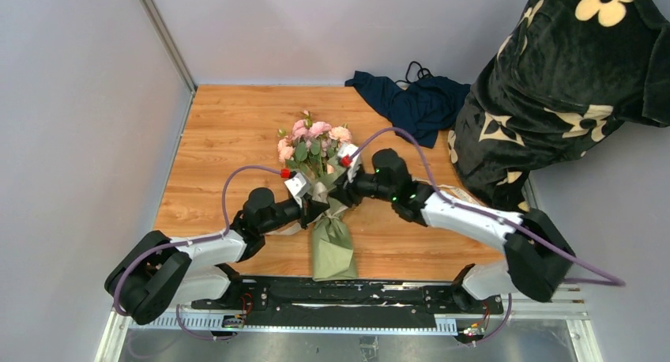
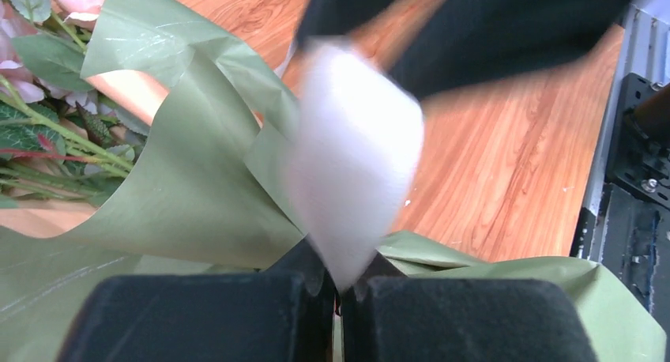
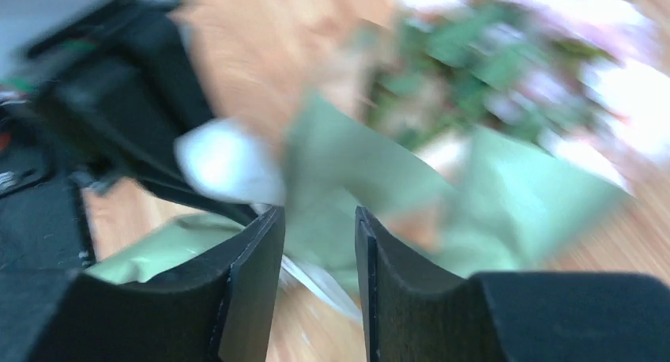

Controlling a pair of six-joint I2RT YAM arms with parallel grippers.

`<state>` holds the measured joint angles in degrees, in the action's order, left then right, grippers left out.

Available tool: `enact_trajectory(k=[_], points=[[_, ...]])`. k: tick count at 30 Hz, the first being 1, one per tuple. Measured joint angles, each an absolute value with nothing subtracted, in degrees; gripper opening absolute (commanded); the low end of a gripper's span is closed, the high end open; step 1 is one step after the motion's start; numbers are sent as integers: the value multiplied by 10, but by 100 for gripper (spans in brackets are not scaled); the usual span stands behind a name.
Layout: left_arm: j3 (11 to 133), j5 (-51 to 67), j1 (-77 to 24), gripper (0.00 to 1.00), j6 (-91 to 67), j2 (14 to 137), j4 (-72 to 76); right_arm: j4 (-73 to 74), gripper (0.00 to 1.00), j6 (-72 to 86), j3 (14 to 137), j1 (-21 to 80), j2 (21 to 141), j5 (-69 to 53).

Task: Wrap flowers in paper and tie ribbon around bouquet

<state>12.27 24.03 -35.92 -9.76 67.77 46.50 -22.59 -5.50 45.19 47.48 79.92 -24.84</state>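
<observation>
The bouquet lies mid-table: pink flowers stick out of the far, wide end of a sage-green paper cone. Both grippers meet at the cone's narrow waist. My left gripper is shut on the cream ribbon, which rises blurred from its jaws, with green paper behind it. My right gripper stands open just beside it, nothing clamped between its fingers. In that blurred view the paper and a strand of ribbon lie past the gap. Stems and leaves show inside the cone.
A dark navy cloth is bunched at the table's far right. Black fabric with cream flower prints looms at the right edge. Grey walls close the left and back. The arms' black base rail runs along the near edge.
</observation>
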Motion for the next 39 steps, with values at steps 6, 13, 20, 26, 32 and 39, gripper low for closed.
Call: enact_trajectory(k=[6, 13, 20, 26, 32, 39], points=[[111, 229, -359, 0, -67, 678, 480, 62, 57, 8, 529, 282, 681, -56], [106, 229, -360, 0, -48, 676, 485, 298, 66, -81, 674, 133, 878, -16], [104, 229, -360, 0, -37, 671, 488, 427, 67, -276, 767, 125, 1070, -18], [104, 229, -361, 0, -32, 670, 488, 448, 52, -362, 781, 110, 1116, -36], [104, 233, -361, 0, -25, 670, 488, 472, 0, -381, 813, 100, 1138, -61], [104, 234, -361, 0, -11, 670, 488, 521, 0, -265, 837, 72, 1097, -73]])
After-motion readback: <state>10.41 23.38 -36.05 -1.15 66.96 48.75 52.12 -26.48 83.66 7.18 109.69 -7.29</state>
